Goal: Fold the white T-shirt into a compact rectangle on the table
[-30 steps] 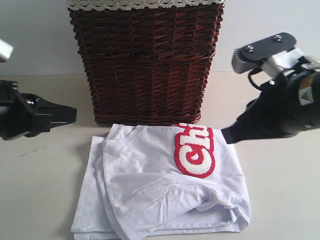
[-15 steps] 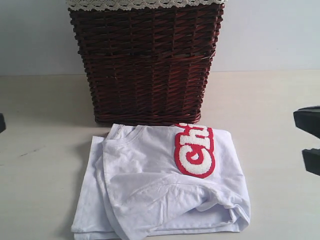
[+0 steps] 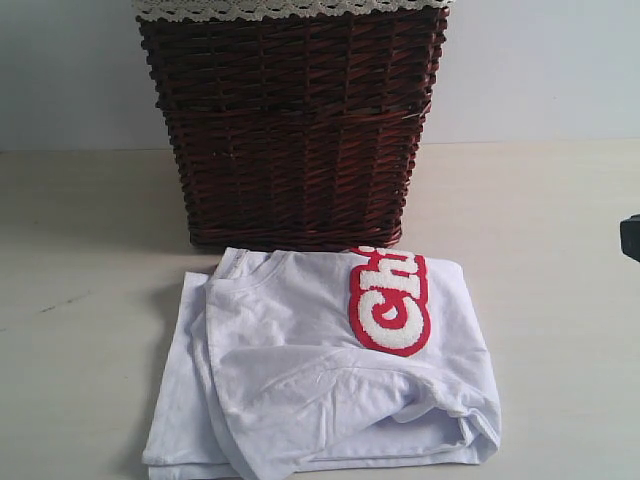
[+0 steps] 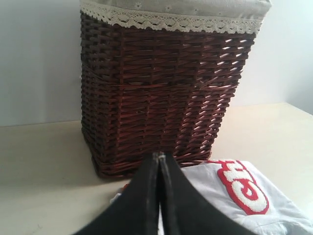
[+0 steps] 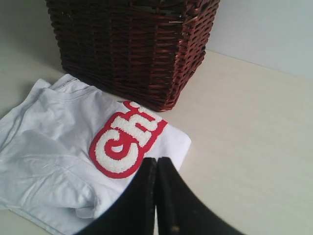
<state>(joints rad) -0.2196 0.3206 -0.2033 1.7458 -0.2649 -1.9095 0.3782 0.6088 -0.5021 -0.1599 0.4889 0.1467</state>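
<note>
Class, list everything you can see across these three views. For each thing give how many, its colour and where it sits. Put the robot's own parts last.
white T-shirt: one, white with red-and-white lettering, lying folded on the table just in front of the basket.
wicker basket: one, dark reddish brown, standing on the table behind the shirt.
basket liner: one, cream with a lace trim, over the basket's rim.
table: one, cream-beige, under everything.
wall: one, pale grey-white, behind the table.
left gripper: one, black, shut, holding nothing.
right gripper: one, black, shut, holding nothing.
</note>
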